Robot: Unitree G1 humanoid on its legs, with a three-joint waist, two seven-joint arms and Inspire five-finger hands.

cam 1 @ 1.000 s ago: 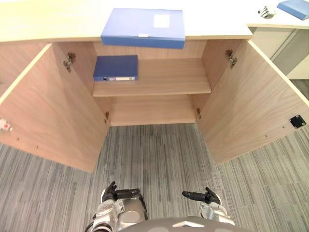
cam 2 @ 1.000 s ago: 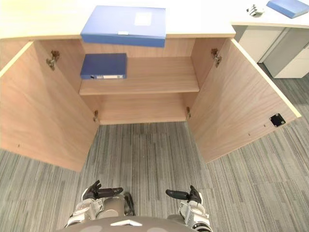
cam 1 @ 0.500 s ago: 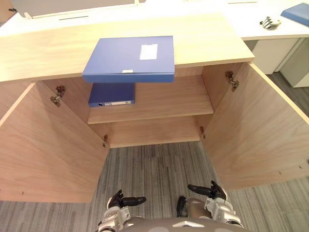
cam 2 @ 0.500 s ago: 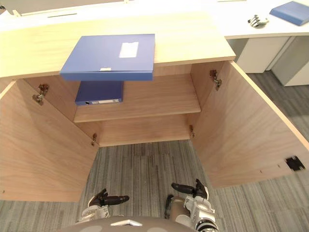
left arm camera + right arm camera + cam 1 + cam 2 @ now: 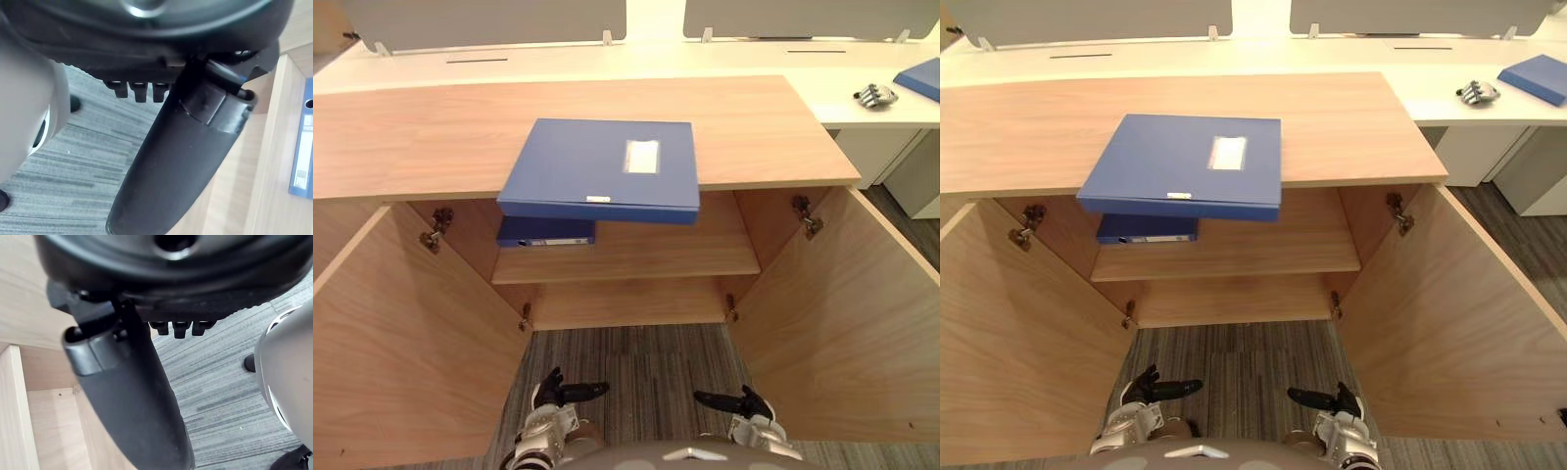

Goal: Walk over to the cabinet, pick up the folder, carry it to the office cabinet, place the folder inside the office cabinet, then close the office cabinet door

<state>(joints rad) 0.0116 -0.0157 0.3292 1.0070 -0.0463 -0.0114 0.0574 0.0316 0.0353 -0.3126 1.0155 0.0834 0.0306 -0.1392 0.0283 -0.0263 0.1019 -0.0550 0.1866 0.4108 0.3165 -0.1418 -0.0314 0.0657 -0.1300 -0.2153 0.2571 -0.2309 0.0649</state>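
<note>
folder [image 5: 597,168] flat on cabinet top [image 5: 411,137] | long axis left-right, overhanging front | left hand [image 5: 553,394], right hand [image 5: 744,403] relaxed, empty

Grey striped carpet [image 5: 1234,377] covers the floor. Behind the cabinet [image 5: 1028,127] runs a long white table [image 5: 1332,54] with two grey partition screens [image 5: 1087,18] standing along its far edge, a gap between them. At the table's far right end a blue folder [image 5: 1535,78] lies flat, and just beside it sits a small silvery object [image 5: 1477,92], too small to make out. A white drawer unit [image 5: 1464,152] stands under that end of the table. Inside the cabinet, a blue binder [image 5: 1148,228] lies flat at the left of the upper shelf, spine facing out.
</note>
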